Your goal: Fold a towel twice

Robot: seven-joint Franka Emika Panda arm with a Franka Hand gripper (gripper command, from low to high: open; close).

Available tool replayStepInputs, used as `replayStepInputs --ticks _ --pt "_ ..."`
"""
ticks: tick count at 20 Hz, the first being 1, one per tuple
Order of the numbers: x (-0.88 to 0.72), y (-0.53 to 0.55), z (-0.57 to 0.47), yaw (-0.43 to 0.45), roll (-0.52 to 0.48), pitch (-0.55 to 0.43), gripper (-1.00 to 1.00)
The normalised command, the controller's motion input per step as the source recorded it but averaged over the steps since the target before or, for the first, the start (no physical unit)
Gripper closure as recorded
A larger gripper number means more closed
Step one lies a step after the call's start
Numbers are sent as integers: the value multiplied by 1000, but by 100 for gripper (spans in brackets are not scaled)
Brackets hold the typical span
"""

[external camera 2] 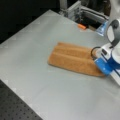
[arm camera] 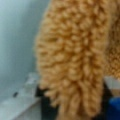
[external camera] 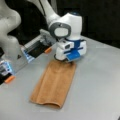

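Even, diffuse light falls on the grey metal tabletop [external camera: 100, 82], which shows a soft sheen and only faint shadows. The background in both front views is dark. Both front views are soft and blocky. In the wrist view, the orange-brown terry towel [arm camera: 75, 57] fills much of the frame, blurred.
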Motion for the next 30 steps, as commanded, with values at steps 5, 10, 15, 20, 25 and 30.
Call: replayStepInputs --ticks 5,10,15,20,25,30 --pt "-28 -234 210 244 -47 43 100" --pt "-31 -345 255 219 52 103 100" --pt "-17 -456 236 109 159 119 100" --pt "-59 -644 350 49 183 145 100" --pt "-84 -641 394 6 160 180 100" --pt "100 -596 236 7 149 158 100"
